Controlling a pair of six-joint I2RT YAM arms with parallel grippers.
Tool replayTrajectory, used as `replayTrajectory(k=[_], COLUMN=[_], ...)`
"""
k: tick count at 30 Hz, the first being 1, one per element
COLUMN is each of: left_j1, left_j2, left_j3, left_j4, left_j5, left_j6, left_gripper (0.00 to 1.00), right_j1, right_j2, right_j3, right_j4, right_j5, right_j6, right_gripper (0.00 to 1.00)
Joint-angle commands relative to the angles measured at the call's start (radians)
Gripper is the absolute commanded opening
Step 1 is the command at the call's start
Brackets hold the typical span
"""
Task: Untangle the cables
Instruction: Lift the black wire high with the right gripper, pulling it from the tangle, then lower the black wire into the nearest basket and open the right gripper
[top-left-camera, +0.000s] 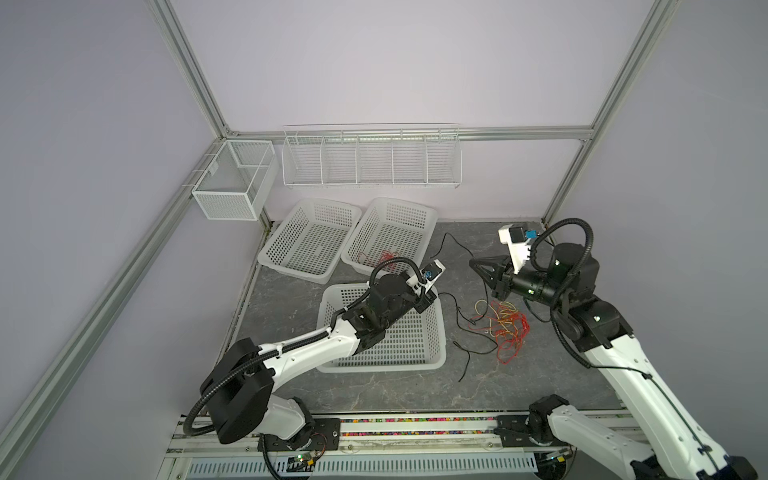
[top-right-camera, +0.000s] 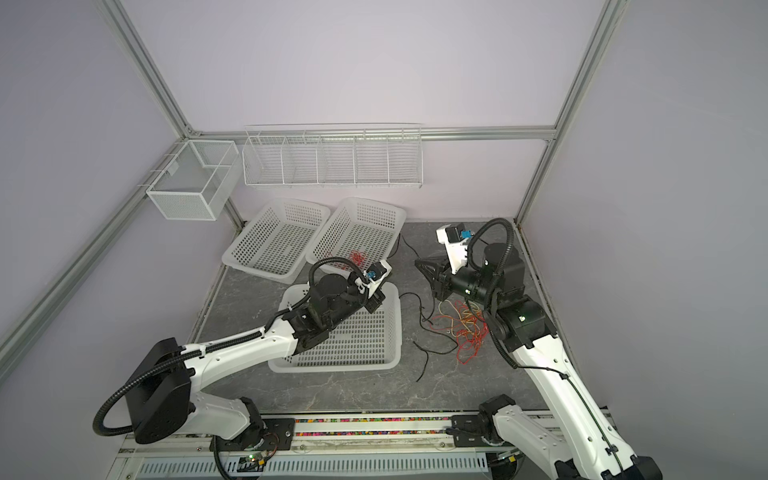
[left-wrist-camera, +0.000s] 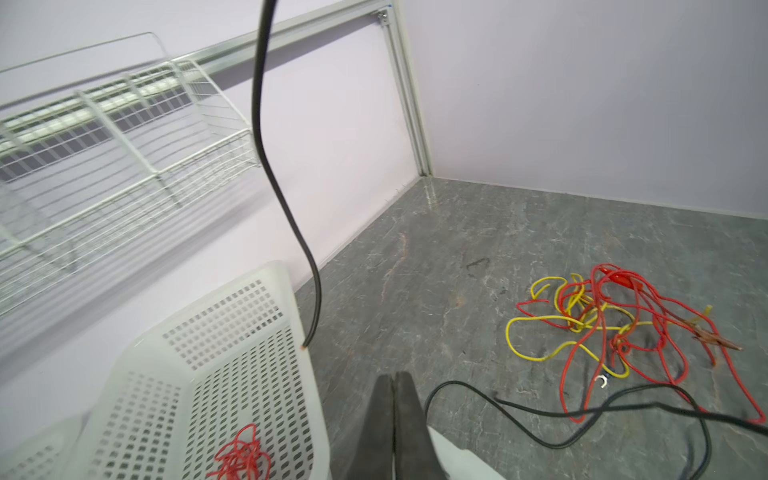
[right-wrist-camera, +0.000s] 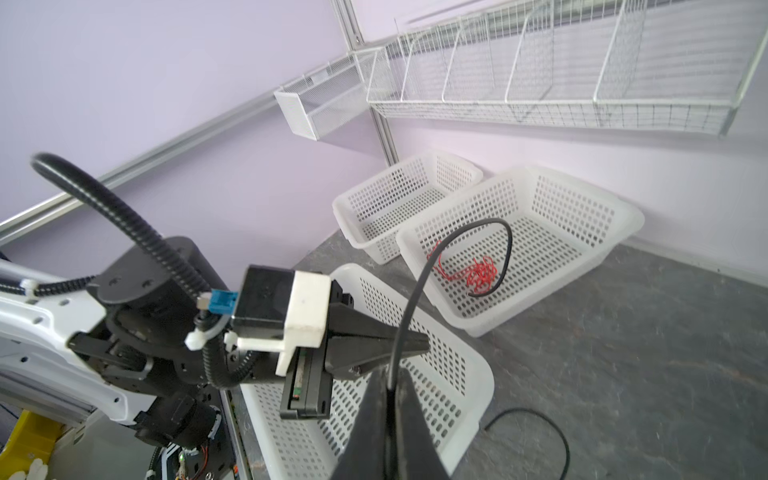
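right gripper (right-wrist-camera: 388, 384) pinching a black cable (right-wrist-camera: 415, 286) that arches toward the basket (right-wrist-camera: 623, 216), left gripper (left-wrist-camera: 394, 380) closed tight, red and yellow cables (top-left-camera: 505, 328) tangled at the tabletop's (top-left-camera: 395, 390) 3 o'clock, red cable (right-wrist-camera: 480, 272) in the basket at 12 o'clock

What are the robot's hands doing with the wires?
Left gripper shut. Right gripper shut on black cable, end hanging. Red-yellow tangle on table. No blocker seen.

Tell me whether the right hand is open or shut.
Shut on the black cable: in the right wrist view the fingers of the right hand press together, with the cable rising from between them.
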Motion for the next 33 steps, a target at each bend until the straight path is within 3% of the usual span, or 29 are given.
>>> replayTrajectory(k=[1, 8, 12, 19, 28, 33], left_j1=[-0.001, 0.033, 0.079, 0.107, 0.11, 0.11], left_j2=[-0.071, -0.231, -0.344, -0.489, -0.517, -0.544], left_j3=[-0.041, -0.146, -0.231, -0.315, -0.317, -0.318], left_j4=[0.013, -0.078, -0.096, -0.123, -0.145, -0.171], left_j5=[-0.122, -0.24, -0.253, -0.263, -0.293, -0.297], left_j6=[-0.054, -0.111, -0.185, -0.22, -0.201, -0.184], left_gripper=[0.02, 0.17, 0.21, 0.3, 0.32, 0.33], right_j1=[0.054, 0.195, 0.247, 0.287, 0.329, 0.331], right_j2=[0.056, 0.208, 0.299, 0.397, 0.46, 0.461], right_j3=[0.083, 0.311, 0.458, 0.553, 0.444, 0.221], right_j4=[0.008, 0.022, 0.014, 0.095, 0.158, 0.152], right_j5=[-0.057, -0.043, -0.056, -0.112, -0.16, -0.038], right_j6=[-0.006, -0.037, -0.049, -0.003, 0.073, 0.084], right_gripper=[0.08, 0.08, 0.08, 0.1, 0.11, 0.1])
